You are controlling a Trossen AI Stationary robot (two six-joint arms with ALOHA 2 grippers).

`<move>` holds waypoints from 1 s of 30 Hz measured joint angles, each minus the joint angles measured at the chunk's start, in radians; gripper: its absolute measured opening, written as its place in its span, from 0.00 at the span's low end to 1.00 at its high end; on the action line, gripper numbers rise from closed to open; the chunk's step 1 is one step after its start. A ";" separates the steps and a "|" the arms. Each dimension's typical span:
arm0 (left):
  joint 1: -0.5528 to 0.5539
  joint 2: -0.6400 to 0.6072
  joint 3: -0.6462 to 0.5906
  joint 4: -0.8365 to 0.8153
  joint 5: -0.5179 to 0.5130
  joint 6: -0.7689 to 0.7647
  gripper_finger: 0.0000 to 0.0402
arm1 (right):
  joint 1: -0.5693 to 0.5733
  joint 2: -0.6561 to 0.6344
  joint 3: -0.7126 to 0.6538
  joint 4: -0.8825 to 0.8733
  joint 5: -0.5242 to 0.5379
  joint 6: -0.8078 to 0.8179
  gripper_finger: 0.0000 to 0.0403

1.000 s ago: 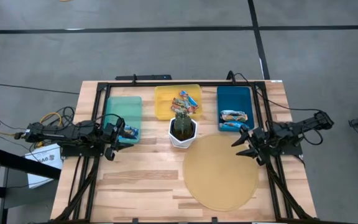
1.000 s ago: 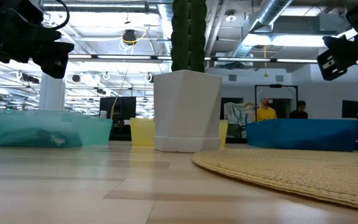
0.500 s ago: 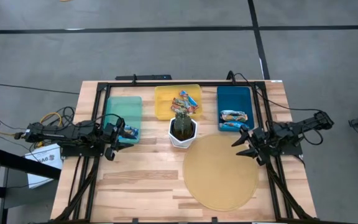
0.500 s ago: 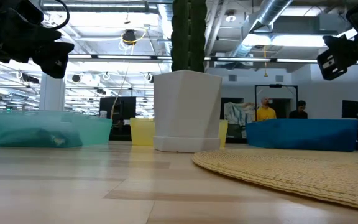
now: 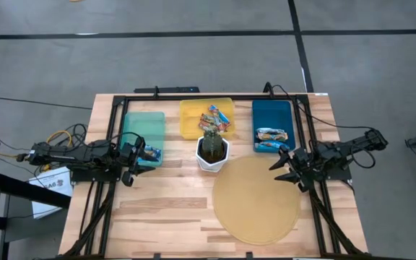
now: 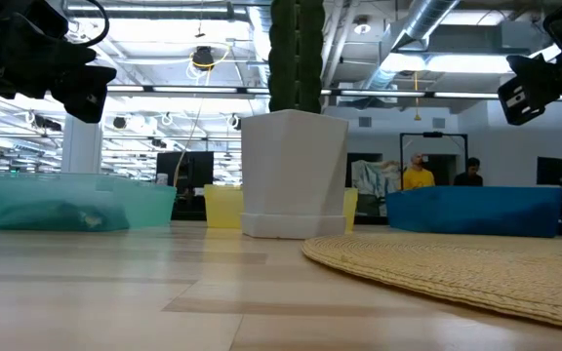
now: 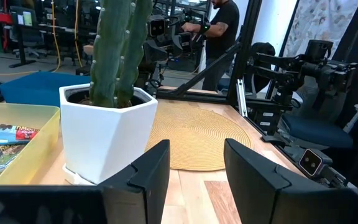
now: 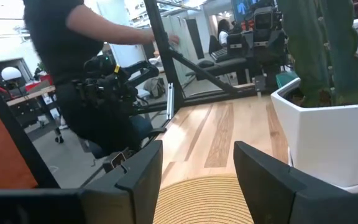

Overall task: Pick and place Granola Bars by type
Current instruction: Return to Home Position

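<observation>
- Pale wooden table (image 5: 157, 209) carrying everything, with a busy workshop beyond it.
- Left hand (image 5: 137, 163) raised at the table's left side, fingers apart with nothing between them, just beside the near corner of the teal bin (image 5: 139, 126).
- Right hand (image 5: 280, 166) opposite at the right side, fingers likewise apart and empty, at the edge of the round woven mat (image 5: 255, 206).
- Granola bars (image 5: 271, 135) all inside bins: a small pile in the blue bin (image 5: 273, 112), another in the yellow bin (image 5: 193, 119), and a few in the teal bin's near corner.
- No bar visible loose on the mat or the bare wood.
- White pot (image 5: 212, 153) with a cactus between the bins and the mat, no part of the sort.
- Sorting probably finished, both arms seemingly at or near rest.
- Bars likely light, with slick, crinkly foil and a crumbly filling.
- Best taken across the narrow width at mid-length with a gentle squeeze, since ends and seams look prone to slipping.
</observation>
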 joint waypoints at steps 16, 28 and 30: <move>0.000 0.000 0.000 0.000 0.000 0.000 0.36 | 0.000 0.000 0.000 0.000 0.000 0.000 0.47; 0.000 0.000 0.000 0.000 0.000 0.000 0.36 | 0.000 0.000 0.000 0.000 0.000 0.000 0.46; 0.000 0.000 0.000 0.000 0.000 0.000 0.36 | 0.000 0.000 0.000 0.000 0.000 0.000 0.46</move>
